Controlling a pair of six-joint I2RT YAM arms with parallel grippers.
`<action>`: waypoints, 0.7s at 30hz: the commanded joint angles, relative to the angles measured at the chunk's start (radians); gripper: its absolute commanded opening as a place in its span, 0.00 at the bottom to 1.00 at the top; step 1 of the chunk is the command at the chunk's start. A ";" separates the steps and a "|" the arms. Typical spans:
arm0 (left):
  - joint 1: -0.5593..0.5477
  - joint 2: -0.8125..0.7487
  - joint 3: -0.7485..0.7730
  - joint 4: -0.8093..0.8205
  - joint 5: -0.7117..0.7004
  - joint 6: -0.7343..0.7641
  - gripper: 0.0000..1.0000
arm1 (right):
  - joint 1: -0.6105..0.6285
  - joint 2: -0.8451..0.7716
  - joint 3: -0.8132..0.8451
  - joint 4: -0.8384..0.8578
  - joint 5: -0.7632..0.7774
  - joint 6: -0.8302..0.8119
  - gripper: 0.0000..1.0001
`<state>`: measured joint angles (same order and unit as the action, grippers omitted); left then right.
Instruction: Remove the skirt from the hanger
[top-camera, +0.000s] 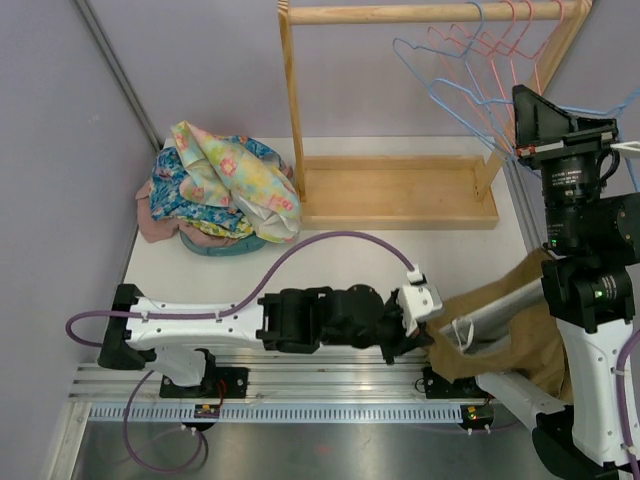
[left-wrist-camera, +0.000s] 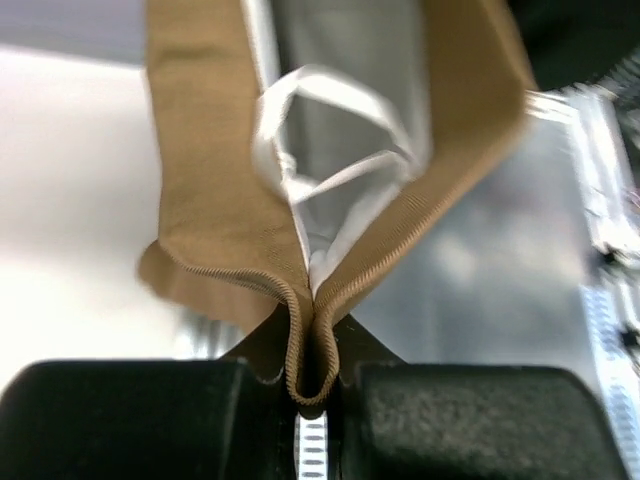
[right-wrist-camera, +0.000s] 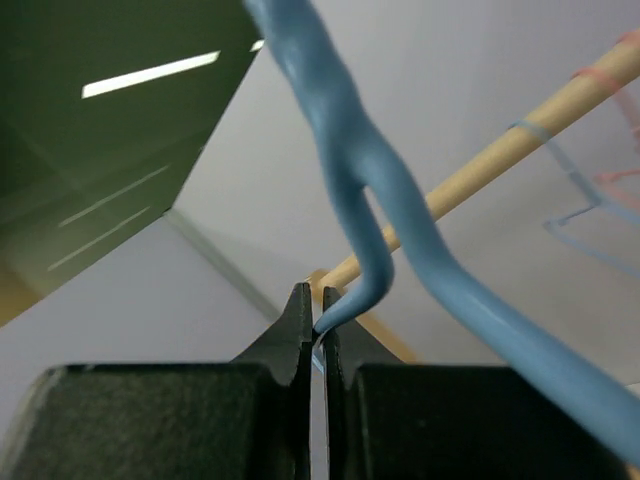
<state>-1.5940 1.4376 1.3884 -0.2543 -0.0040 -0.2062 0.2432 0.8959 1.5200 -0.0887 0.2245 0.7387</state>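
I note a clothes pile at far left on the table. Near centre, my left gripper is closed tight on a fold of the skirt's ribbed band. The tan skirt hangs at near right, stretched from that gripper to the right arm. The rack stands far centre. At right, my right gripper is clamped on the blue hanger wire.

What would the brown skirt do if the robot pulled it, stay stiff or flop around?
Probably flop: the skirt folds double where the left gripper pinches its ribbed edge, and in the top view it sags in loose creases. It looks thin, so it is likely light. The ribbed band might stretch a little before the rest follows.
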 joint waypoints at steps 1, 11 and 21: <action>0.112 0.009 -0.026 -0.054 -0.149 -0.070 0.00 | 0.002 0.084 0.072 0.000 -0.379 0.190 0.00; 0.409 0.047 0.000 -0.034 -0.266 -0.097 0.00 | 0.001 0.225 0.193 0.125 -0.887 0.662 0.00; 0.675 -0.094 -0.002 -0.132 -0.384 -0.099 0.00 | 0.002 0.108 0.243 -0.081 -1.010 0.653 0.00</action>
<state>-0.9699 1.4689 1.3792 -0.3801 -0.3027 -0.3042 0.2443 1.0851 1.6871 -0.1856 -0.7017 1.4273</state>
